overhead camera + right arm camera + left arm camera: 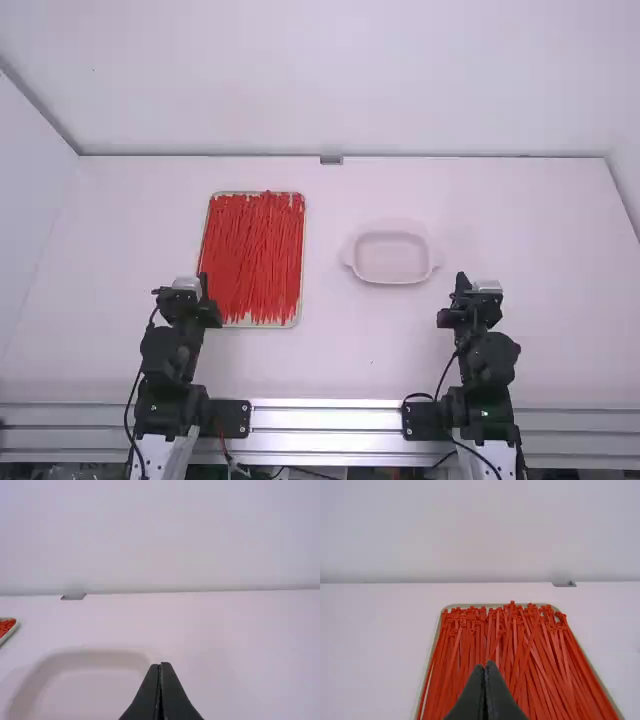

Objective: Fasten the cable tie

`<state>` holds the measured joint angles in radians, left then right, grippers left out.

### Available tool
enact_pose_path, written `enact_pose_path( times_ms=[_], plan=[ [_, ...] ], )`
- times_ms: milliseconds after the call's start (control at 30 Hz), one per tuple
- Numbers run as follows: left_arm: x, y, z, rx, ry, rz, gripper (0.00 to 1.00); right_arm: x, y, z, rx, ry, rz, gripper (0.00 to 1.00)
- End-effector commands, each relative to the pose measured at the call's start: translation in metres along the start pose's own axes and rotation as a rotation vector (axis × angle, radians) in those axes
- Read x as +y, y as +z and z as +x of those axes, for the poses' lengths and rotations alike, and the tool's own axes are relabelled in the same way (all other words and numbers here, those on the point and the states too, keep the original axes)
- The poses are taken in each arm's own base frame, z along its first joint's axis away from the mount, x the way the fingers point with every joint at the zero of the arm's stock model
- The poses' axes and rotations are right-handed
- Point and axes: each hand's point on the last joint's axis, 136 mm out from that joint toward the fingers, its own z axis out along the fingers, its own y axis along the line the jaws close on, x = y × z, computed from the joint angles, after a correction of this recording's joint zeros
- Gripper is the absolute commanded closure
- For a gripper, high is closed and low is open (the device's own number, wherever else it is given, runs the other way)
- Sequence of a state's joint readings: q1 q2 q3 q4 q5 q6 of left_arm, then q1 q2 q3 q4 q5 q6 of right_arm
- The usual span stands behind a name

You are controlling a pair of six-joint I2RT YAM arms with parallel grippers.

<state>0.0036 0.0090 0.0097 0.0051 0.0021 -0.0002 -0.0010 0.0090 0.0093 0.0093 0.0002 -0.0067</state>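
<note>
Left tool [485, 667] and right tool [160, 666] both clenched, empty; red cable ties [252, 258] near white dish [391, 257]

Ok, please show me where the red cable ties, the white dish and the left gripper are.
red cable ties [252, 258]: high view, middle of the pile.
white dish [392, 258]: high view, its bare inner floor.
left gripper [485, 666]: left wrist view, where its shut fingertips meet.

bright, even, diffuse light; faint soft shadow along dish [90, 660] rim.
</note>
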Motion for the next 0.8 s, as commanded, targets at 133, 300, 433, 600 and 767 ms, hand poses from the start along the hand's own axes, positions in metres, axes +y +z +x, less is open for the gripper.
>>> enact_pose_path(
  times_ms=[133,300,433,600,767],
  plan=[
    [0.000,0.000,-0.001,0.002,-0.002,0.001,0.99,0.000,0.000,-0.001,0.000,0.002,-0.002,0.99],
    [-0.001,0.000,-0.005,0.020,-0.006,0.007,0.96,0.002,0.001,-0.004,0.006,0.006,-0.010,0.96],
    [-0.002,0.000,-0.008,0.046,-0.008,0.014,0.92,0.004,0.002,-0.006,0.018,0.011,-0.022,0.92],
    [-0.005,0.001,-0.011,0.103,-0.020,0.026,0.86,0.009,0.006,-0.008,0.048,0.020,-0.048,0.86],
    [-0.007,0.004,-0.015,0.170,-0.033,0.040,0.78,0.017,0.011,-0.011,0.083,0.025,-0.084,0.78]
  ],
)
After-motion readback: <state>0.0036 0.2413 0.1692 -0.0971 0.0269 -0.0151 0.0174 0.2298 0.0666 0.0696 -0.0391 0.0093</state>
